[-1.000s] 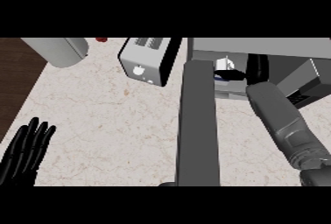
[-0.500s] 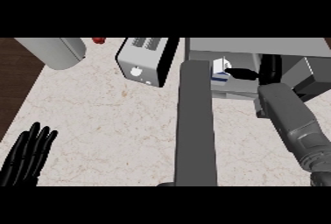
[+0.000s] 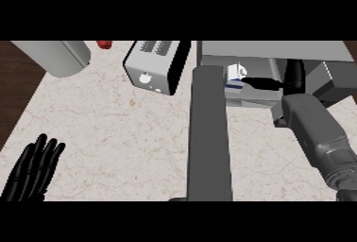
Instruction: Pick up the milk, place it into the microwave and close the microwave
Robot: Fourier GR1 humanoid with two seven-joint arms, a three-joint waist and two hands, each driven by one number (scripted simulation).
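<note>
A pale, marbled surface [image 3: 118, 123] fills the scene, with dark wood showing past its edge at 9 o'clock. A grey microwave [image 3: 272, 49] stands at 1 o'clock, its door [image 3: 209, 142] swung wide open. The door is seen edge-on as a long grey slab that runs from the oven's left side down toward 6 o'clock.

The robot's right forearm [image 3: 317, 137] comes in from 5 o'clock and angles up into the oven's mouth. A white toaster [image 3: 157, 64] with dark slots sits at 12 o'clock, just left of the microwave. A grey cylinder [image 3: 59, 56] lies tilted at 11 o'clock, well apart from the toaster.

The left hand [image 3: 31, 175] rests at 8 o'clock near the lower edge. Its fingers are straight and close together, pointing up and holding nothing.

The right hand [image 3: 293, 78] is inside the microwave at 1 o'clock, and a black part of it reaches left to touch the milk [image 3: 235, 75]. Whether that hand has hold of the carton cannot be told from here.

The milk, white with a blue band, sits inside the microwave at the left of the cavity, just behind the door's hinge end. A small red object [image 3: 105, 44] shows at the surface's far edge, between the cylinder and the toaster.
</note>
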